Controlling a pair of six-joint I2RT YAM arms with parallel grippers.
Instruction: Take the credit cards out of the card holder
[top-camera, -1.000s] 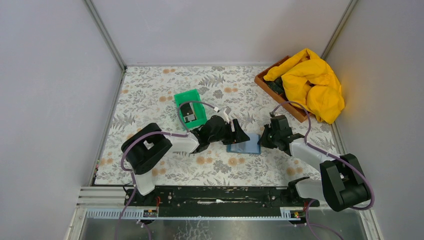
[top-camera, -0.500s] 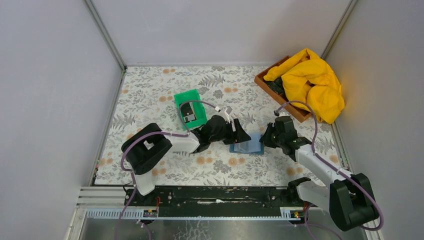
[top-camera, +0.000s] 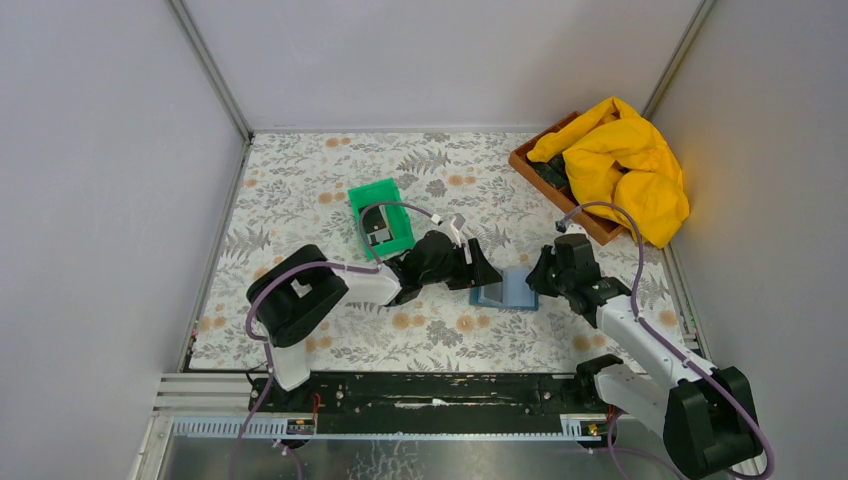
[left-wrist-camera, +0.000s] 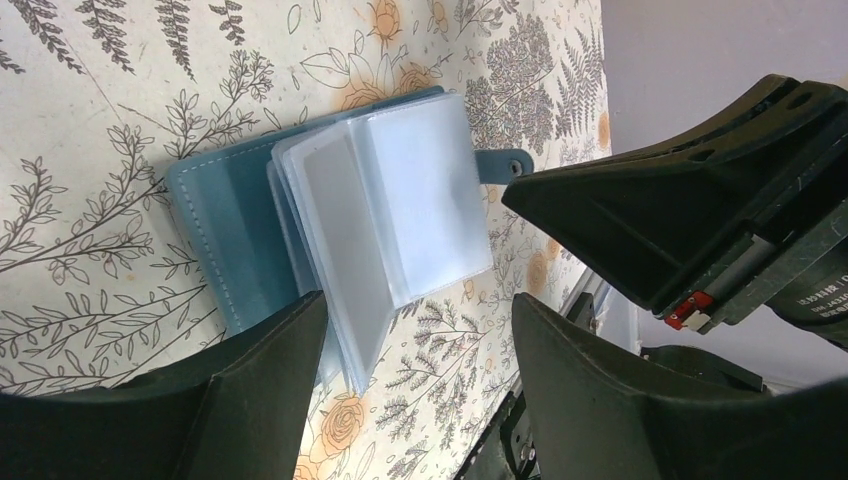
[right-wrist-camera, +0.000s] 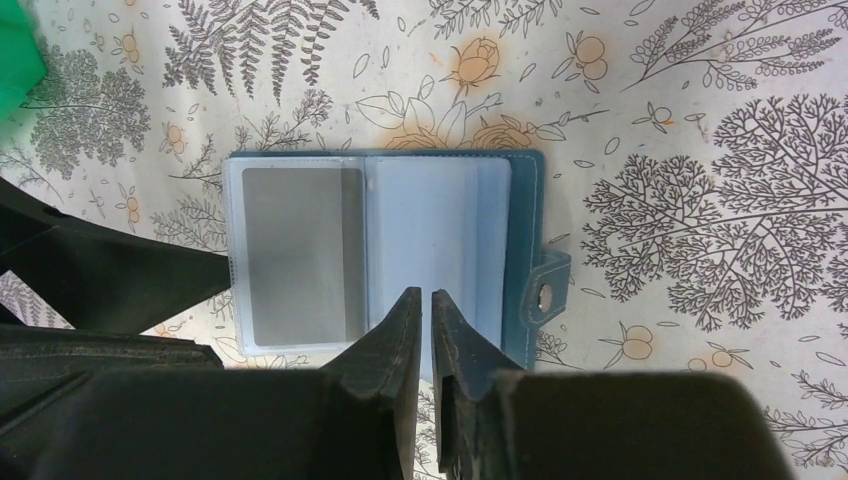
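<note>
The steel-blue card holder (top-camera: 505, 291) lies open on the floral mat between my two grippers. In the right wrist view, the holder (right-wrist-camera: 523, 240) shows clear sleeves, and a grey credit card (right-wrist-camera: 300, 250) sits in the left sleeve. My right gripper (right-wrist-camera: 421, 297) is shut, with its tips over the middle sleeve at the holder's near edge. My left gripper (left-wrist-camera: 415, 345) is open, its jaws on either side of the sleeves' lower corner (left-wrist-camera: 380, 230). A dark card (top-camera: 378, 232) lies in the green tray (top-camera: 392, 192).
A brown box (top-camera: 545, 172) with a yellow cloth (top-camera: 625, 165) on it stands at the back right. White walls close in the mat on three sides. The black rail (top-camera: 430, 392) runs along the near edge.
The card holder has slid a little to the right with my right gripper on it. The right arm's elbow has swung out to the right. The left gripper has followed slightly.
</note>
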